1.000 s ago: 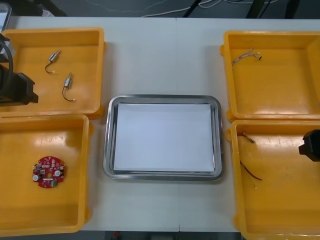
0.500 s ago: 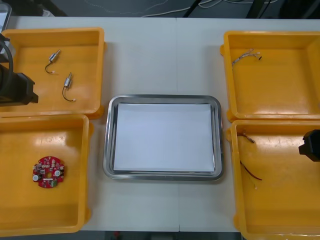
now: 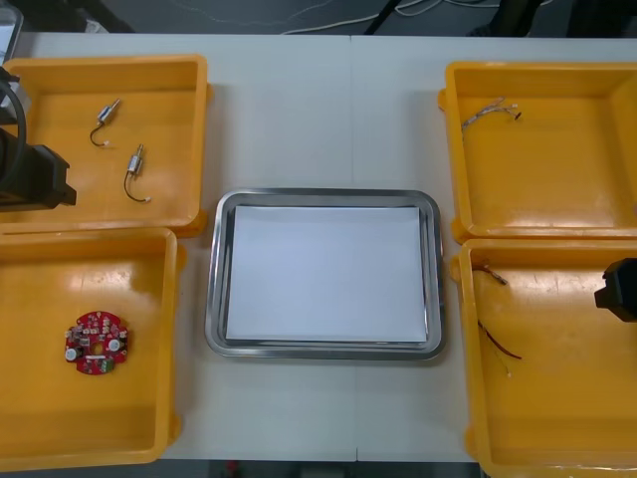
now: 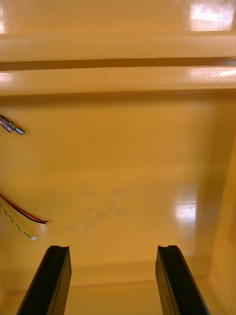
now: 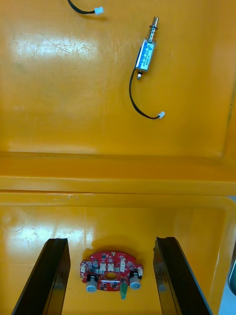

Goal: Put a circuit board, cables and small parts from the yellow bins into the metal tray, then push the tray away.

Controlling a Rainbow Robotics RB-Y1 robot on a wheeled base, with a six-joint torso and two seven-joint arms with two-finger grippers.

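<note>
A round red circuit board (image 3: 97,344) lies in the near left yellow bin (image 3: 149,299). In the left wrist view that board (image 5: 112,274) sits below and between the fingers of my open left gripper (image 5: 110,241), which holds nothing. Two small metal parts (image 3: 134,164) with black leads rest in the far left bin. My right gripper (image 4: 112,248) hangs open over the near right bin, a red and black cable (image 4: 22,212) off beside one finger. The metal tray (image 3: 215,289), white inside, sits mid-table.
My left arm (image 3: 35,174) is at the table's left edge and my right arm (image 3: 619,289) at its right edge. The far right bin (image 3: 458,149) holds a thin cable (image 3: 490,110). A red cable (image 3: 498,341) lies in the near right bin.
</note>
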